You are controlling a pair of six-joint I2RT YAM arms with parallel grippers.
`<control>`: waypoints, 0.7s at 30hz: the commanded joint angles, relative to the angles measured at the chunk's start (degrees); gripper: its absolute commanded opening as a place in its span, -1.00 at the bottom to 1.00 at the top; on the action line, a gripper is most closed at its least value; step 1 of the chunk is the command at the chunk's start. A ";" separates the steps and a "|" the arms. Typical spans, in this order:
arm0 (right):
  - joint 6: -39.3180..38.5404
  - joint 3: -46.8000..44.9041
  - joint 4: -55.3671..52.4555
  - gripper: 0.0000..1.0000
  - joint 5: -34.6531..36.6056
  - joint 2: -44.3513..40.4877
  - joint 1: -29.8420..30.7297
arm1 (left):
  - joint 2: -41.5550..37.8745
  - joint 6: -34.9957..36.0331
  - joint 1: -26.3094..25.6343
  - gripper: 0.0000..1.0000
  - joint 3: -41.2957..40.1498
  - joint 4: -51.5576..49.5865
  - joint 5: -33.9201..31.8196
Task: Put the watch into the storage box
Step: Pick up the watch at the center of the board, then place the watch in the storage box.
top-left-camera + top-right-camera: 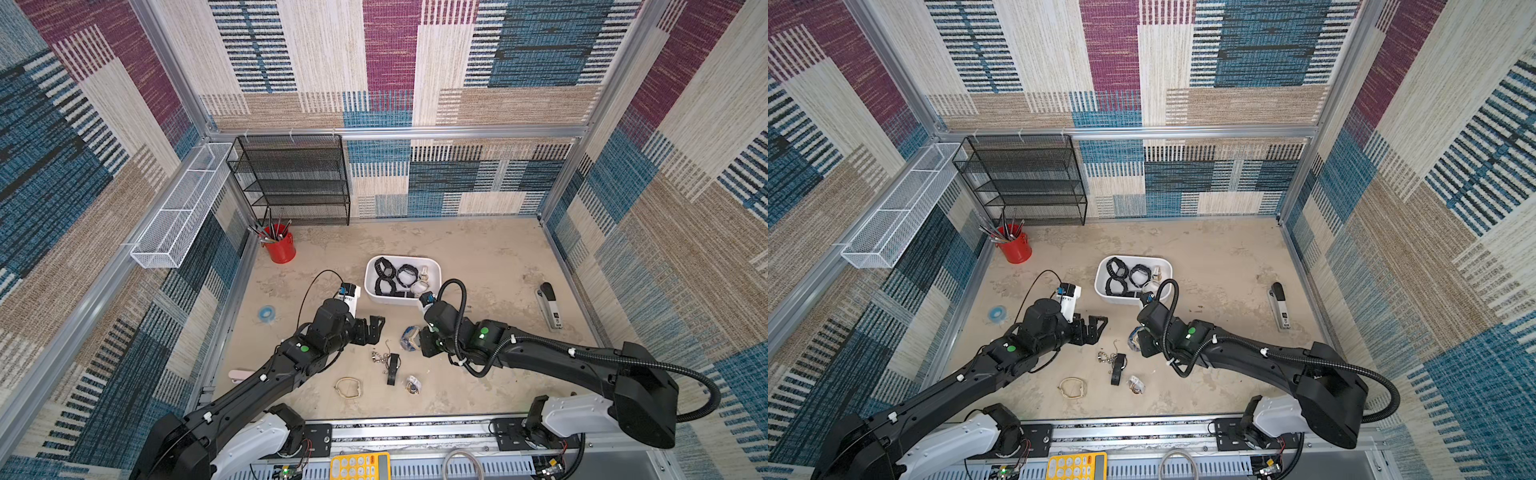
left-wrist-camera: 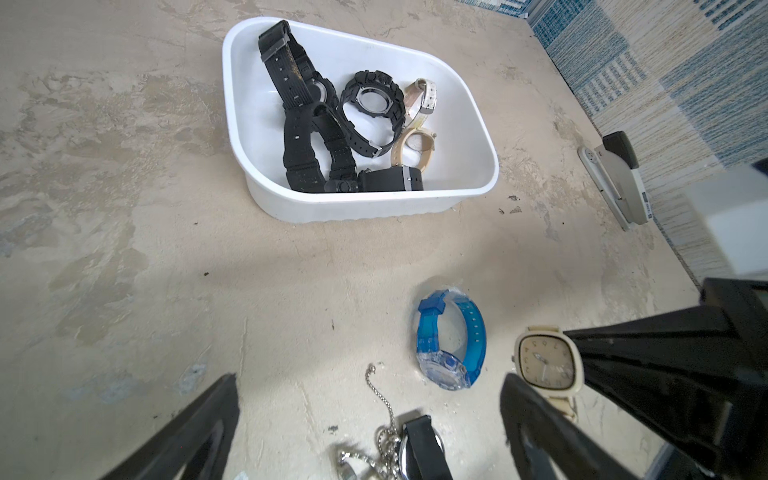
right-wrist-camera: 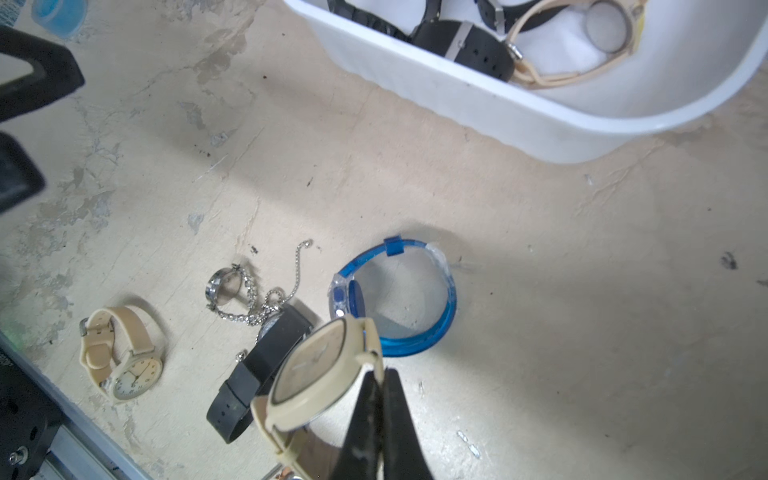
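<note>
Watch point(image 3: 311, 374) pinched by right gripper point(image 3: 375, 368); arm point(image 1: 540, 357) bent inward.

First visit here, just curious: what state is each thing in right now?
Left tool: open, empty.
Right tool: shut on the cream square-faced watch.
White plastic storage tub: uncovered, holds several watches.
Translucent blue plastic watch: on the table, strap looped shut.
Black rubber-strap watch: on the table, strap unfastened.
Silver chain watch: on the table, chain bunched.
Beige round-faced watch: on the table, strap buckled.
</note>
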 commanded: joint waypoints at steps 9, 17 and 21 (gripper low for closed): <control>-7.39 9.66 6.00 -1.00 0.02 7.84 -5.48 | -1.89 -0.61 -0.04 0.98 -0.29 -0.53 -0.60; -11.69 16.72 9.65 -1.00 -1.66 15.60 -9.71 | -3.21 -0.58 -0.04 0.98 -0.72 -1.89 -1.51; -12.83 19.25 10.18 -1.00 -2.83 18.91 -11.27 | -4.41 -1.04 -0.04 0.98 -0.80 -3.13 -1.88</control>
